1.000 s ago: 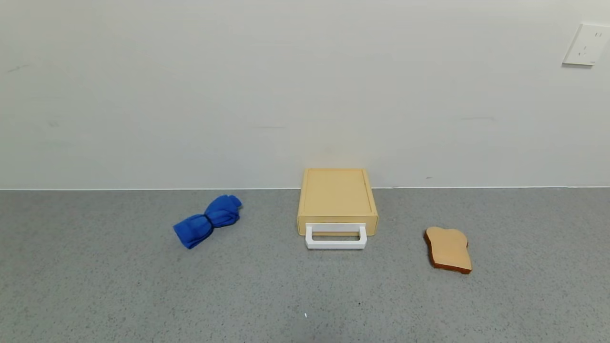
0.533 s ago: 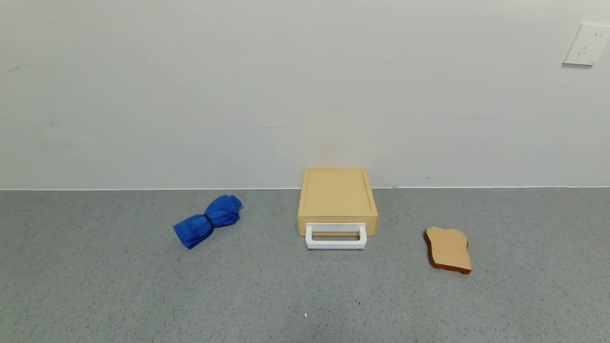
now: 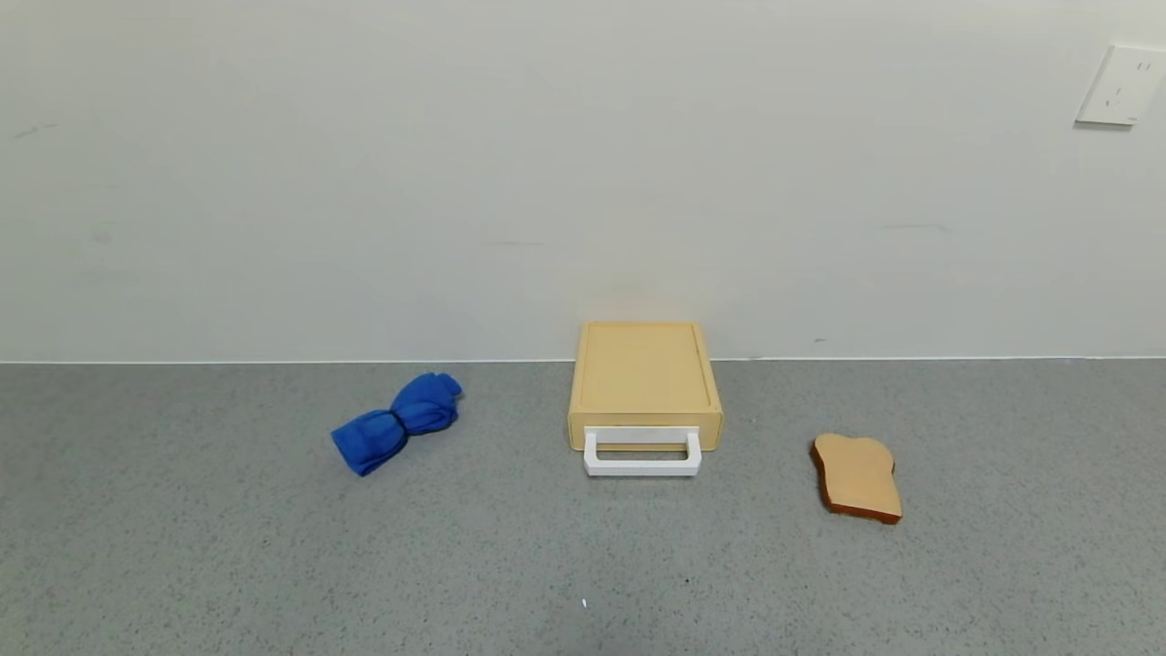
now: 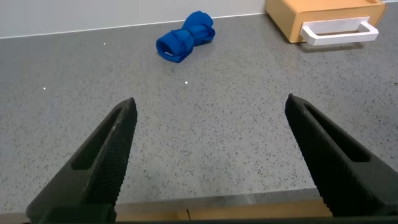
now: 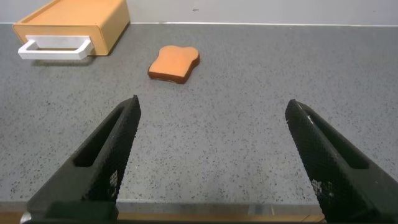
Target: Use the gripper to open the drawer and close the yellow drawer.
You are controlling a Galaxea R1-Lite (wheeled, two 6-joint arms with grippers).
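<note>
The pale-yellow drawer box [image 3: 645,378] stands against the back wall, its drawer pushed in, with the white loop handle [image 3: 642,455] facing me. It also shows in the left wrist view [image 4: 323,18] and the right wrist view [image 5: 71,25]. My left gripper [image 4: 211,106] is open and empty, well above the table's front edge, far from the drawer. My right gripper [image 5: 213,107] is open and empty, also at the front edge. Neither gripper shows in the head view.
A rolled blue cloth [image 3: 398,422] lies left of the drawer box. A tan toast-shaped slice [image 3: 856,477] lies to its right. The grey speckled table [image 3: 583,565] ends at the white wall behind. A wall socket [image 3: 1120,85] sits high at the right.
</note>
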